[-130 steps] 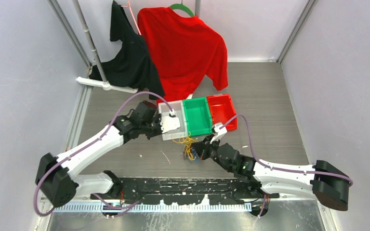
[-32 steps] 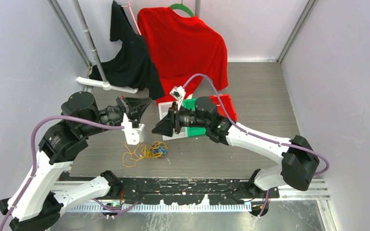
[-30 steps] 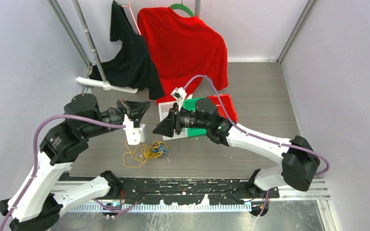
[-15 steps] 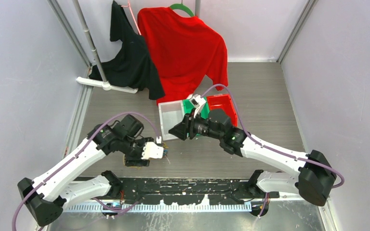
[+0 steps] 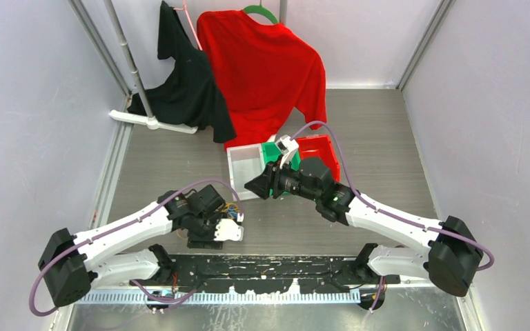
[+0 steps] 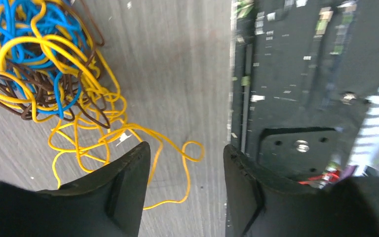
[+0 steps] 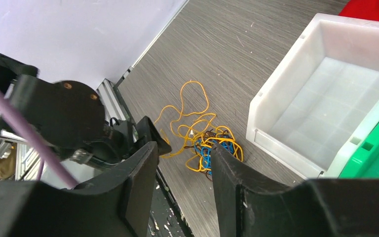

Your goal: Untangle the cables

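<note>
— What is moved?
— The left tool is brought down beside the cables, which are heaped near the bench's near edge.
— The jaws?
— Both are parted and empty. The right tool is held above.

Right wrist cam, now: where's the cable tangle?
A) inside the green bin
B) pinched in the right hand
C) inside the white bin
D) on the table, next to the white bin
D: the cable tangle lies on the table just outside the white bin, whose floor is bare, and the right hand is open with nothing in it.
</note>
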Motion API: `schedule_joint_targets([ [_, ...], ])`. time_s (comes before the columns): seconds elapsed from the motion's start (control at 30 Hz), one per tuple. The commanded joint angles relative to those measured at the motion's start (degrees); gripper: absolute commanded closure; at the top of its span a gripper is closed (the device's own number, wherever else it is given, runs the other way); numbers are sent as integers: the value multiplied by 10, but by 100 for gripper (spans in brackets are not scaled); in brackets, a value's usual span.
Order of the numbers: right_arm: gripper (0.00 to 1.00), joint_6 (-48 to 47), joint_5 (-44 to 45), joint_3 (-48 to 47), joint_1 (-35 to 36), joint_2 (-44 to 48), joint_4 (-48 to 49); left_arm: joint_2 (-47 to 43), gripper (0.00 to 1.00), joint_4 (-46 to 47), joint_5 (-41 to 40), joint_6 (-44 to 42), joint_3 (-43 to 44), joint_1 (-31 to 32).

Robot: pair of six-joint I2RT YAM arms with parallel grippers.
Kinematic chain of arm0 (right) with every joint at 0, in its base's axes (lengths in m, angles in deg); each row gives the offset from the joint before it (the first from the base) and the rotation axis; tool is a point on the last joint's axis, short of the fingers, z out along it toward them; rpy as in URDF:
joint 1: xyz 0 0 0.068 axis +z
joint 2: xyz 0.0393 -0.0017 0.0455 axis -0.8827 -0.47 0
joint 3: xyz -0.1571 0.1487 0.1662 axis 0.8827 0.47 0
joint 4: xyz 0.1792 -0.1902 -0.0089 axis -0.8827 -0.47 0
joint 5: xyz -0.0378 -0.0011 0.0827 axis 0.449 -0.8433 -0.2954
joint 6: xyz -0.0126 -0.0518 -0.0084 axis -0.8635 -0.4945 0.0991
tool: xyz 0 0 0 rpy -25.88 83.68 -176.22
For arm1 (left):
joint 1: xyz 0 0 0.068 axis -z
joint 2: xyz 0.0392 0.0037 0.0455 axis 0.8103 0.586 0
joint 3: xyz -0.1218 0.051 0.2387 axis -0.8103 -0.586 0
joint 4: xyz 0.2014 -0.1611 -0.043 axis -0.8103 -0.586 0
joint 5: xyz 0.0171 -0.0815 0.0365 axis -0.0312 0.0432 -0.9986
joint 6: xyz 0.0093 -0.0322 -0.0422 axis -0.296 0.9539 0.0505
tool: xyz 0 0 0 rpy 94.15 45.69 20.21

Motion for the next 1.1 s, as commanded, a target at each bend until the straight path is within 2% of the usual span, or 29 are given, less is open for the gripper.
schedule_joint_targets([
  [0.0, 51, -10, 15, -3, -2, 18, 21, 19, 46, 124, -109, 6, -30, 2],
  [0.17, 52, -11, 17, -3, -4, 18, 22, 26, 58, 148, -152, 2, -44, 3],
  [0.43, 54, -11, 9, -8, -6, 14, 26, -65, 100, 117, -169, -28, -38, 2],
  [0.6, 53, -12, -4, -11, -7, 8, 30, -117, 100, 66, -169, -56, -17, 3],
  [0.9, 36, -13, -62, -17, -5, -7, 79, -167, 100, 52, -154, -175, 117, 2],
  [1.07, 33, -18, -67, -32, 13, -28, 95, -172, 100, 45, -144, -219, 159, 2],
])
